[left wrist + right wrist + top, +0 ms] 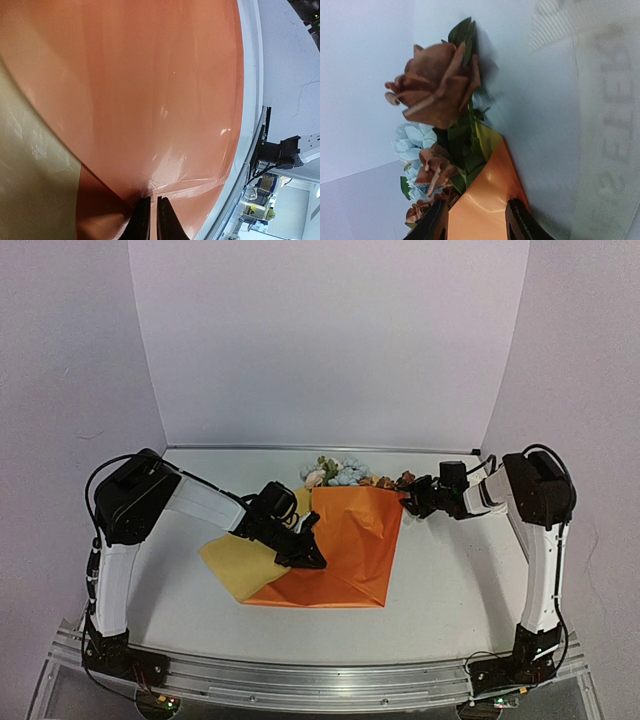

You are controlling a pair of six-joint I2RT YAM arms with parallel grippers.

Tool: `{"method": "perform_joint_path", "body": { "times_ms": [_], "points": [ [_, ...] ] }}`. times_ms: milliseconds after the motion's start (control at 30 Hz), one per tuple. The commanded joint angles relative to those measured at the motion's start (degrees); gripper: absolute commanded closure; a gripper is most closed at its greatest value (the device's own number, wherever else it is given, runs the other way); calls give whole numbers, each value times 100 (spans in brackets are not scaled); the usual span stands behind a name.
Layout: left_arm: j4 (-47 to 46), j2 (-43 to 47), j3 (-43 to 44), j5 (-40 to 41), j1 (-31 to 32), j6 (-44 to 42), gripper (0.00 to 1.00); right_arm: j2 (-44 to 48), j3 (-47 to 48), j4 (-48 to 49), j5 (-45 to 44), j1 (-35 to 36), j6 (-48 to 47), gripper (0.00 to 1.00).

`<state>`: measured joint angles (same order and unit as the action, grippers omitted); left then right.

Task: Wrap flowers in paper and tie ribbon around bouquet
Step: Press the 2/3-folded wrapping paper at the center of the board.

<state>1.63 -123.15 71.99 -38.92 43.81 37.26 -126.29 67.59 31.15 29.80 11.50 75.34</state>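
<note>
At the middle of the tabletop (450, 580) lies the paper (350, 540), orange face up and folded over the flowers (338, 472). Their blooms poke out past its far edge, and a yellow flap shows at the left. The left claw (308, 558) is pressed together on a thin fold of the orange sheet, just beside the yellow flap. The right claw (412, 498), its fingers part-way apart, appears to pinch the thicker far right corner of the paper, close to the nearest blooms. The ribbon (605, 125) shows only as a blurred, lettered band hard against the right wrist view; where it lies on the tabletop I cannot tell.

The wrap looks loose and flat, not yet a cone, so the main risk is that it springs open. The sheet is thin and glossy, so a pull from either claw could slide it out of the pinch or tear it at the left claw's crease. If the arms draw apart, the fold may flatten and lay the bunch bare. If the right claw drags its corner, it could catch a bloom and pull the flowers out through the far opening. The ribbon, so close to the right arm, could snag and be carried along.
</note>
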Motion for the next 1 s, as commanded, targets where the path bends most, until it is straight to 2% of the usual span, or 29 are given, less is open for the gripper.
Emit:
{"method": "perform_joint_path", "body": {
  "times_ms": [0,133,267,433,600,767,967],
  "points": [
    [707,-367,-36,684,-93,-172,91,-104,457,-595,-40,-117,-299,58],
    [747,-376,29,686,-92,-192,91,323,518,-1029,135,-131,-576,57],
    [737,-380,61,681,-95,-198,91,1081,97,-1100,444,-91,-708,54],
    [711,-384,80,659,-92,-197,92,1821,-925,-594,776,189,-470,52],
    [717,-398,116,656,-92,-202,92,2435,-2209,-123,632,830,-354,51],
    [730,-411,126,637,-92,-215,92,2505,-2838,313,431,1416,-259,50],
    [721,-419,115,644,-92,-219,92,2296,-3209,602,79,1505,-306,50]
  ]
}}
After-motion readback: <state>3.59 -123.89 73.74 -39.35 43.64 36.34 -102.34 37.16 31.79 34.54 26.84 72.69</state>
